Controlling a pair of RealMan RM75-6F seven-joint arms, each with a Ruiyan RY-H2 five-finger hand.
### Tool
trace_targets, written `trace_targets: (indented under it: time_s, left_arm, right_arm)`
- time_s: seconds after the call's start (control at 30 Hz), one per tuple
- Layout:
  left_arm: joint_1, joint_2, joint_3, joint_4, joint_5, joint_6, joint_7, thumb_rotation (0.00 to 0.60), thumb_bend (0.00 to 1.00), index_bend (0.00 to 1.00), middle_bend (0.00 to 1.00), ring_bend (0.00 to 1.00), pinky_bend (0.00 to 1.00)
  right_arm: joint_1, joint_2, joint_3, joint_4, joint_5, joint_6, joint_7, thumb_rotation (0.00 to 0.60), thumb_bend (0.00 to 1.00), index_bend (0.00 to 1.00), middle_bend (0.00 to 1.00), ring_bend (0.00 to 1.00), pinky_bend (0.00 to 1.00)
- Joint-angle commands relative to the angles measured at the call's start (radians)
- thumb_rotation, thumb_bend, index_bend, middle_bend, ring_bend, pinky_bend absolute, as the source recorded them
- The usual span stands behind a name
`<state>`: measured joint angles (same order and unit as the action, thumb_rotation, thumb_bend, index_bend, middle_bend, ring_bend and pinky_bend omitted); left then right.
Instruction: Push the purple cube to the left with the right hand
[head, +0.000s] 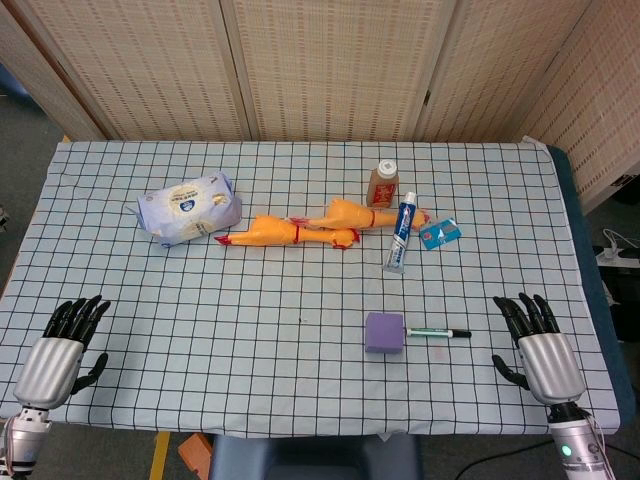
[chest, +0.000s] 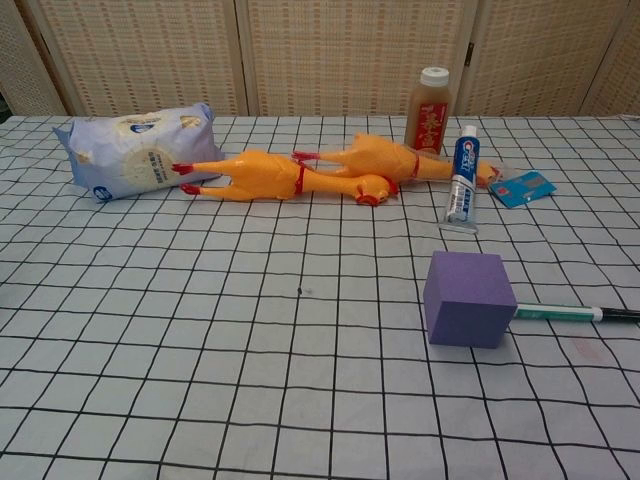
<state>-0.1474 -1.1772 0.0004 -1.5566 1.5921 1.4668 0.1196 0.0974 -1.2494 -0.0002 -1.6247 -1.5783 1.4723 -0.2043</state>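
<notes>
Nearest the robot, both hands hover over the checked surface (head: 300, 400), empty. The right robot hand (head: 540, 345) hovers with fingers spread, well to the right of the purple cube (head: 384, 332); the left robot hand (head: 62, 350) is far to the cube's left, fingers loosely extended. A marker pen (head: 438, 332) touches the cube's right face. The cube looks light and foam-like, likely to slide easily; pushing low on its right face seems best, though the pen is in the way. Beyond the cube lie a toothpaste tube (head: 401, 232), 2 rubber chickens (head: 300, 230), a bottle (head: 383, 183) and a wipes pack (head: 190, 207).
</notes>
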Motion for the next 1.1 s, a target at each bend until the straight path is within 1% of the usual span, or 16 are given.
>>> trace_targets:
  time_s: [0.03,0.2,0.3,0.4,0.5,0.67,0.9,1.1]
  left_arm:
    - [0.001,0.001,0.004,0.0,0.002,-0.002,-0.002,0.6,0.41,0.0,0.0,0.0,0.07]
    - [-0.005,0.008,0.005,0.001,0.0,-0.015,-0.021,0.6,0.41,0.0,0.0,0.0,0.07]
    - [-0.012,0.016,0.003,0.001,-0.011,-0.032,-0.042,0.6,0.41,0.0,0.0,0.0,0.07]
    - [-0.017,0.023,0.005,0.002,-0.008,-0.041,-0.062,0.6,0.41,0.0,0.0,0.0,0.07]
    - [-0.02,0.033,0.018,0.0,0.011,-0.048,-0.087,0.6,0.41,0.0,0.0,0.0,0.07]
    - [-0.024,0.046,0.021,0.005,0.015,-0.052,-0.125,0.6,0.41,0.0,0.0,0.0,0.07]
    - [-0.027,0.055,0.028,0.011,0.027,-0.052,-0.157,0.6,0.41,0.0,0.0,0.0,0.07]
    - [-0.032,0.059,0.025,0.016,0.021,-0.059,-0.173,0.6,0.41,0.0,0.0,0.0,0.07]
  right_arm:
    - [0.003,-0.001,-0.007,0.003,-0.013,-0.006,-0.001,0.6,0.17,0.07,0.14,0.0,0.0]
    - [0.011,-0.02,-0.019,0.011,-0.025,-0.03,-0.028,0.6,0.17,0.08,0.14,0.0,0.0]
    - [0.025,-0.05,-0.017,0.01,-0.02,-0.061,-0.077,0.6,0.17,0.08,0.14,0.0,0.0]
    - [0.057,-0.092,-0.001,0.016,0.004,-0.118,-0.175,0.6,0.17,0.15,0.17,0.0,0.04]
    - [0.1,-0.158,0.028,0.048,0.055,-0.192,-0.258,0.6,0.17,0.24,0.23,0.0,0.08]
    - [0.144,-0.244,0.065,0.085,0.135,-0.259,-0.317,0.6,0.17,0.36,0.3,0.04,0.11]
    - [0.185,-0.323,0.089,0.137,0.205,-0.3,-0.402,0.6,0.17,0.4,0.33,0.06,0.12]
    - [0.215,-0.364,0.111,0.177,0.255,-0.321,-0.437,0.6,0.18,0.45,0.39,0.11,0.14]
